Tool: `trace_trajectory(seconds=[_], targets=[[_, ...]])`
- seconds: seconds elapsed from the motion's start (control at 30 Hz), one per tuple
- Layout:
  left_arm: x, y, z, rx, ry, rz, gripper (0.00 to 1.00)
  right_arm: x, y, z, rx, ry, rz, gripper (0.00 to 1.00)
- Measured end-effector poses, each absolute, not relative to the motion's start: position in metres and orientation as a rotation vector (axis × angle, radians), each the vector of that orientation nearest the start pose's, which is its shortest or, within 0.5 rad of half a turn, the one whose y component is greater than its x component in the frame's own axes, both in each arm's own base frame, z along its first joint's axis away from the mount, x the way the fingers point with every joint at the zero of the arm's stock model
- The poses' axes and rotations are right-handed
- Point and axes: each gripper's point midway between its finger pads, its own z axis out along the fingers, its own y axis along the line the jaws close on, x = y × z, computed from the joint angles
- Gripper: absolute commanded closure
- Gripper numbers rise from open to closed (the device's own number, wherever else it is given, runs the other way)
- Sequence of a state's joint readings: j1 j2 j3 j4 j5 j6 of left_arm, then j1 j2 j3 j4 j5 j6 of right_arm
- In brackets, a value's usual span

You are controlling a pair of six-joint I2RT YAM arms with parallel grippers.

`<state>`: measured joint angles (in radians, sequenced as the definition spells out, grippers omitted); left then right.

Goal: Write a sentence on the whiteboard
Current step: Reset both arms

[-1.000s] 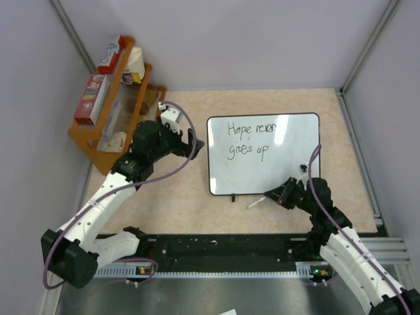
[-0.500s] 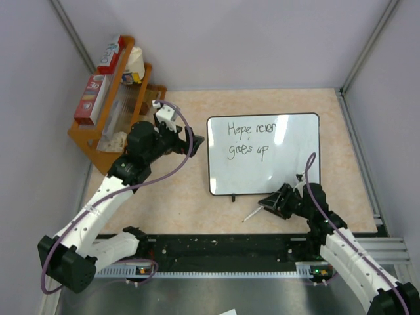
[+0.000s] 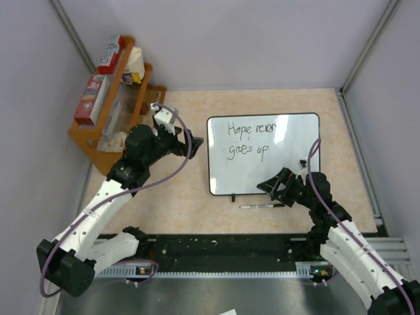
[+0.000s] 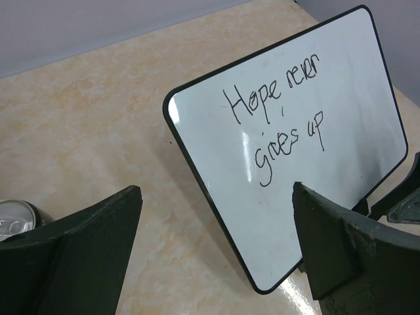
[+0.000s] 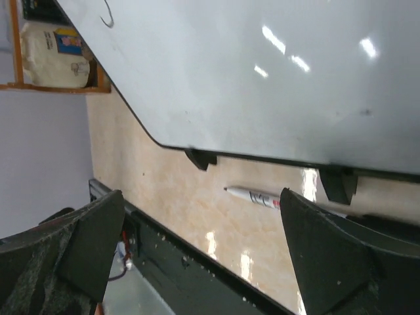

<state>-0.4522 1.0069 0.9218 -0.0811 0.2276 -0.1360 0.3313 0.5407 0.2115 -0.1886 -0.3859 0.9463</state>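
— How did the whiteboard (image 3: 289,164) sit?

— It rested on the beige, marble-patterned table (image 3: 177,197), right of centre. It was a glossy white rectangle with a thin black rim, rounded corners and two small black feet at its near edge. The sentence (image 3: 249,139), thin dark handwriting in two short lines, appeared to read "Hope never gives up" in the board's upper left.

— And the claws?

— The left gripper (image 3: 195,142) hovered just beside the board's left edge, its dark wedge-shaped fingers (image 4: 79,249) spread wide around nothing. The right gripper (image 3: 269,186) hung over the board's near rim, likewise gaping and empty. A slim white marker (image 3: 261,206) lay flat on the table just in front of the feet.
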Motion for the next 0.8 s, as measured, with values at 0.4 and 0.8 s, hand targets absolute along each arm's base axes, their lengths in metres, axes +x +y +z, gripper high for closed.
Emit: trace_trajectory(seconds=[0.4, 0.8], targets=[[0.314, -0.157, 0.244, 0.266, 1.802, -0.415, 0.01, 0.259, 0.117, 0.173, 0.246, 1.955, 0.632, 0.01], [0.326, -0.119, 0.231, 0.096, 1.764, -0.229, 0.04, 0.295, 0.046, 0.206, 0.149, 1.598, 0.123, 0.01]])
